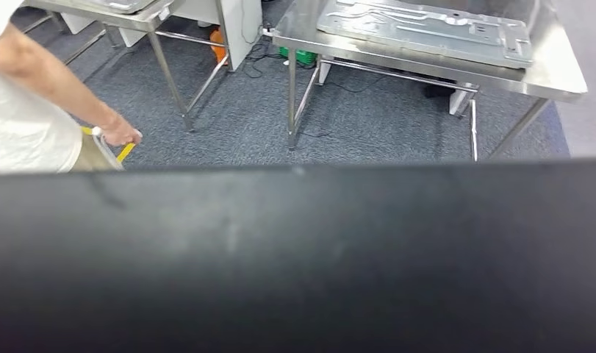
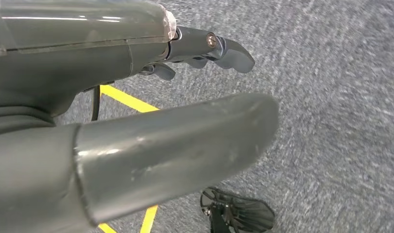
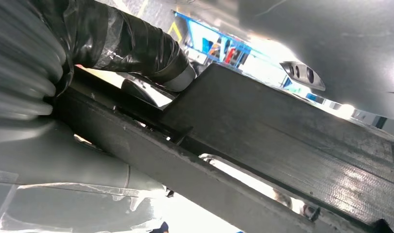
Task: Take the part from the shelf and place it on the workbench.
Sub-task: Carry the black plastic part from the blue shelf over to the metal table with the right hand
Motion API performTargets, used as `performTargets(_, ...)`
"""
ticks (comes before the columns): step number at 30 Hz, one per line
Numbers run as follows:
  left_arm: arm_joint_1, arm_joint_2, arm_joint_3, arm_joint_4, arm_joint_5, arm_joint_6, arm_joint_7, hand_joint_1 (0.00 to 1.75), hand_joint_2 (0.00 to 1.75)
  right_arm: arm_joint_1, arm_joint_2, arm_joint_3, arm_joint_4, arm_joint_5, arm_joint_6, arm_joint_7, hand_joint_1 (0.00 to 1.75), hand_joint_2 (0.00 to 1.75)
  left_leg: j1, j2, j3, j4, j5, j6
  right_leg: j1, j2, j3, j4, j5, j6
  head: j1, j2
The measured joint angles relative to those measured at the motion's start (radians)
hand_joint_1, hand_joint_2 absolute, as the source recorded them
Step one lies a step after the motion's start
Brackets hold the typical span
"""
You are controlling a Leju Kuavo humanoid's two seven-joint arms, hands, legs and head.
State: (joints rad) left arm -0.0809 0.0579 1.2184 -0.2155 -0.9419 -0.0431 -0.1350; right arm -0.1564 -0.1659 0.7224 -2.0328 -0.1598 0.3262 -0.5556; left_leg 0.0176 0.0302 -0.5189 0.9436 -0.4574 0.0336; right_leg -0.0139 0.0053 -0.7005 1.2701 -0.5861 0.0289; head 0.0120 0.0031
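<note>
Part [image 3: 282,141], a dark flat panel with a raised edge frame, lies across the right robot hand [image 3: 88,97]: its thumb, wrapped in dark film, sits over one face and the pale fingers [image 3: 63,165] lie under the frame, so this robot hand is grasping the part. In the head view the same part [image 1: 298,257] is a broad black slab spanning the whole lower half of the picture, held level and close below the camera.

The left robot hand [image 2: 151,111] holds nothing; its thick thumb and darker fingers [image 2: 219,48] are stretched out and apart above grey carpet, released. Near it on the carpet run yellow lines [image 2: 129,101].

Beyond the part's far edge lies grey carpet [image 1: 383,125]. A steel surface [image 1: 559,73] stands ahead to the right, carrying a pressed sheet-metal panel [image 1: 427,29]. A second steel surface [image 1: 144,18] stands to the left of it, well apart. At the far left a person [image 1: 23,125] in a white shirt reaches an arm down, the hand [image 1: 122,134] just beside a yellow line on the floor.
</note>
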Motion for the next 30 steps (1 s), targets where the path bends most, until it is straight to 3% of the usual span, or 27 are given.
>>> performTargets(1, -0.001, -0.001, 0.0, 0.0, 0.0, 0.0, 0.0, 0.0, 0.0, 0.0, 0.0, 0.001, 0.0, 0.0, 0.0, 0.0, 1.71, 1.75, 0.0, 0.01, 0.002, 0.001, -0.003, -0.002, -0.003, -0.004, 0.018, -0.035, 0.028, 0.002, 0.0, 0.0)
performTargets(3, -0.002, -0.004, 0.0, 0.0, 0.0, 0.0, 0.0, 0.0, 0.0, 0.0, 0.0, 0.001, 0.001, 0.0, 0.0, 0.0, 1.71, 1.75, 0.0, 0.028, 0.008, 0.004, -0.009, -0.009, -0.005, -0.029, 0.094, -0.18, 0.095, 0.001, 0.0, 0.0)
performTargets(5, -0.004, -0.005, 0.0, 0.0, 0.0, 0.0, 0.0, 0.0, 0.0, -0.001, 0.0, 0.002, 0.0, 0.0, 0.0, 0.0, 1.71, 1.75, -0.004, 0.041, 0.014, 0.007, -0.017, -0.021, -0.001, -0.05, 0.144, -0.277, 0.126, -0.01, 0.0, 0.0)
performTargets(8, -0.006, -0.006, 0.0, 0.0, 0.0, 0.0, 0.0, 0.0, 0.0, -0.001, 0.0, 0.002, 0.0, 0.0, 0.0, 0.0, 1.71, 1.75, -0.004, 0.058, 0.018, 0.01, -0.024, -0.041, 0.003, -0.031, 0.145, -0.287, 0.127, -0.03, 0.0, 0.0)
performTargets(10, -0.009, -0.006, 0.0, 0.0, 0.0, 0.0, 0.0, 0.0, 0.0, -0.001, 0.0, 0.002, 0.0, 0.0, -0.001, 0.0, 1.71, 1.75, 0.001, 0.035, 0.004, 0.048, -0.055, -0.05, 0.0, -0.016, 0.145, -0.292, 0.131, -0.044, 0.0, 0.0)
performTargets(13, -0.006, -0.006, 0.0, 0.0, 0.0, 0.0, 0.0, 0.0, 0.0, 0.002, 0.001, 0.002, 0.0, 0.001, -0.002, 0.0, 1.71, 1.75, 0.004, -0.016, -0.088, 0.249, -0.158, -0.056, 0.001, 0.007, 0.145, -0.293, 0.133, -0.056, -0.001, 0.0)
performTargets(14, -0.003, -0.007, 0.0, 0.0, 0.0, 0.001, 0.0, 0.0, 0.0, 0.005, 0.002, 0.003, 0.0, 0.002, -0.003, 0.001, 1.71, 1.75, 0.004, -0.021, -0.119, 0.307, -0.175, -0.057, 0.003, 0.016, 0.145, -0.293, 0.132, -0.057, -0.001, 0.0)
performTargets(15, -0.001, -0.007, 0.0, 0.0, 0.001, 0.0, -0.001, 0.0, 0.0, 0.008, 0.002, 0.003, 0.0, 0.004, -0.003, 0.0, 1.71, 1.75, 0.004, -0.023, -0.134, 0.331, -0.172, -0.055, 0.004, 0.026, 0.145, -0.292, 0.132, -0.058, -0.001, 0.0)
performTargets(16, 0.001, -0.008, 0.0, 0.0, 0.001, 0.0, -0.003, 0.0, 0.0, 0.01, 0.002, 0.004, 0.0, 0.006, -0.004, 0.0, 1.71, 1.75, 0.004, -0.025, -0.128, 0.309, -0.146, -0.052, 0.006, 0.038, 0.146, -0.291, 0.132, -0.058, -0.001, 0.0)
performTargets(17, 0.002, -0.008, 0.0, 0.0, 0.002, -0.001, -0.006, 0.0, 0.0, 0.011, 0.002, 0.004, 0.0, 0.008, -0.004, 0.0, 1.71, 1.75, 0.003, -0.031, -0.105, 0.249, -0.105, -0.046, 0.008, 0.05, 0.148, -0.29, 0.131, -0.058, -0.001, 0.0)
performTargets(19, 0.001, -0.007, 0.001, 0.0, 0.002, -0.006, -0.015, 0.0, 0.0, 0.008, 0.002, 0.005, 0.001, 0.007, -0.004, -0.001, 1.71, 1.75, 0.0, -0.067, -0.042, 0.099, -0.031, -0.028, 0.01, 0.072, 0.15, -0.289, 0.13, -0.056, -0.001, 0.0)
performTargets(21, 0.001, -0.006, 0.001, 0.0, 0.002, -0.013, -0.021, 0.0, 0.0, 0.005, 0.001, 0.004, 0.003, 0.0, -0.001, -0.001, 1.71, 1.75, -0.004, -0.094, -0.012, 0.03, -0.012, -0.016, 0.008, 0.091, 0.146, -0.288, 0.131, -0.047, -0.001, 0.0)
performTargets(23, -0.001, -0.009, 0.001, 0.001, 0.002, -0.02, -0.023, 0.0, 0.0, 0.004, 0.0, 0.002, 0.005, -0.007, 0.003, -0.001, 1.71, 1.75, -0.006, -0.083, -0.005, 0.018, -0.012, -0.01, 0.005, 0.108, 0.142, -0.291, 0.134, -0.032, -0.001, 0.0)
performTargets(24, -0.003, -0.011, 0.001, 0.001, 0.002, -0.022, -0.023, 0.0, 0.0, 0.004, 0.0, 0.0, 0.005, -0.009, 0.005, -0.001, 1.71, 1.75, -0.003, -0.073, -0.002, 0.012, -0.008, -0.006, 0.006, 0.103, 0.14, -0.288, 0.13, -0.027, -0.001, 0.0)
performTargets(26, -0.004, -0.015, 0.001, 0.001, 0.002, -0.024, -0.024, 0.0, 0.0, 0.0, -0.001, -0.003, 0.006, -0.011, 0.009, -0.001, 1.71, 1.75, 0.003, -0.051, 0.004, -0.001, -0.001, 0.002, 0.009, 0.062, 0.112, -0.228, 0.091, -0.017, -0.001, 0.0)
performTargets(28, 0.001, -0.018, 0.001, 0.001, 0.002, -0.026, -0.024, 0.0, 0.0, -0.002, -0.002, -0.004, 0.008, -0.011, 0.012, -0.001, 1.71, 1.75, 0.002, -0.027, 0.005, -0.003, -0.002, 0.006, 0.005, 0.017, 0.047, -0.096, 0.026, -0.01, -0.001, 0.0)
performTargets(29, 0.003, -0.018, 0.001, 0.001, 0.002, -0.029, -0.024, 0.0, 0.0, -0.002, -0.002, -0.004, 0.009, -0.012, 0.013, -0.001, 1.71, 1.75, 0.001, -0.014, 0.006, -0.002, -0.003, 0.006, 0.002, 0.008, 0.015, -0.036, 0.006, -0.006, -0.001, 0.0)
performTargets(30, 0.004, -0.019, 0.001, 0.001, 0.002, -0.032, -0.024, 0.0, 0.0, -0.002, -0.002, -0.005, 0.011, -0.012, 0.016, -0.001, 1.71, 1.75, 0.001, -0.002, 0.006, -0.001, -0.005, 0.006, -0.001, 0.004, -0.004, -0.003, 0.003, -0.003, -0.001, 0.0)
